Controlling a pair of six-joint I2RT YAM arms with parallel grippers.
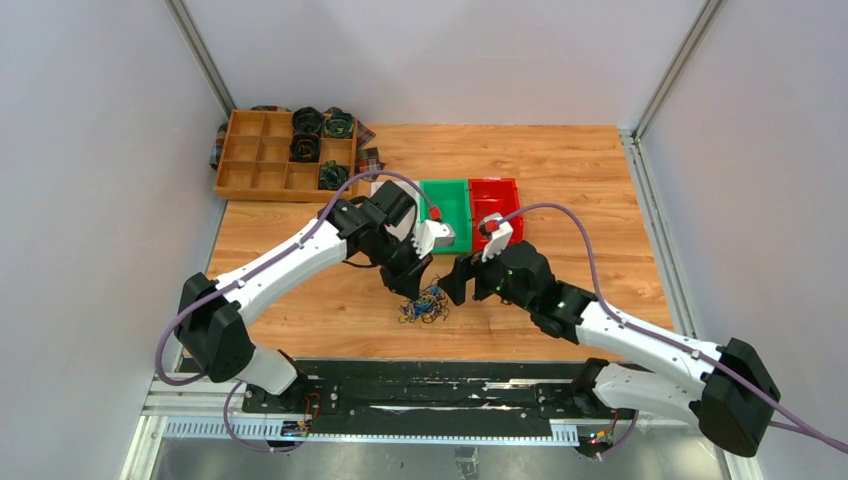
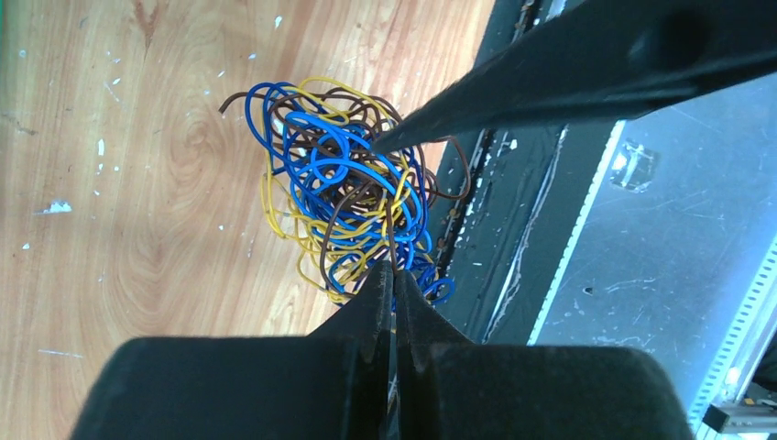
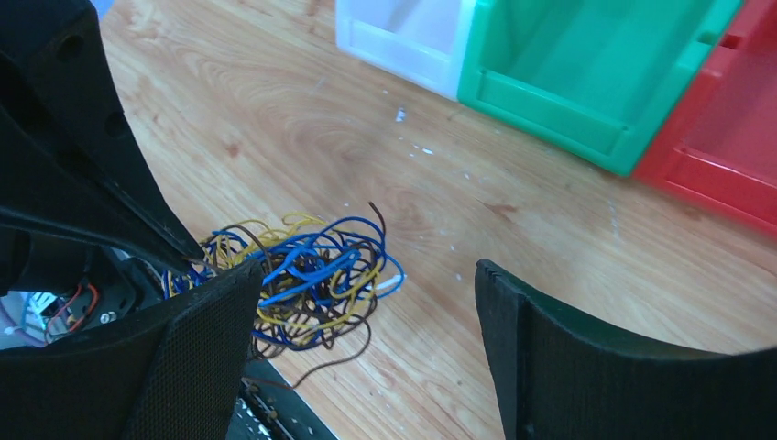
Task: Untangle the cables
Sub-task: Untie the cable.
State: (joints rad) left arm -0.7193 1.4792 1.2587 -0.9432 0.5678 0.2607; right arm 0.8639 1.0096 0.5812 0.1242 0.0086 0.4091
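Quick one. The cables [image 1: 422, 305] are one yellow/blue/brown clump on the near side of the green bin [image 1: 447, 205], a bit left of it, close to the table [image 1: 600, 180] edge. From the top cam we can't sort single strands, too small, and both wrists cover part of the clump.

Left gripper [image 2: 394, 275] is pinched tight, fingers together, w/ a brown strand running right into the tips, so it's got the cables. How many strands, can't tell. Also can't tell if the clump sits on the wood or hangs a little.

Right gripper [image 3: 366, 275] is spread wide w/ nothing in it, also on the green bin's near side, just right of the clump. A black finger tip overlaps the top of the clump in the left wrist cam. Touching or just in front, no idea.

White bin [image 3: 403, 37] butts against the green bin but it's cut off in the right wrist cam and hidden behind the left arm from above. Red bin [image 1: 495, 205] touches the green bin's right side. Divider tray [image 1: 285, 150] sits far-left of the green bin w/ dark fabric rolls [image 1: 306, 122] in it.

Room: bare wood shows right of the red bin and from the green bin to the far edge. Near side is tight, as the black rail [image 1: 430, 385] runs just past the clump.
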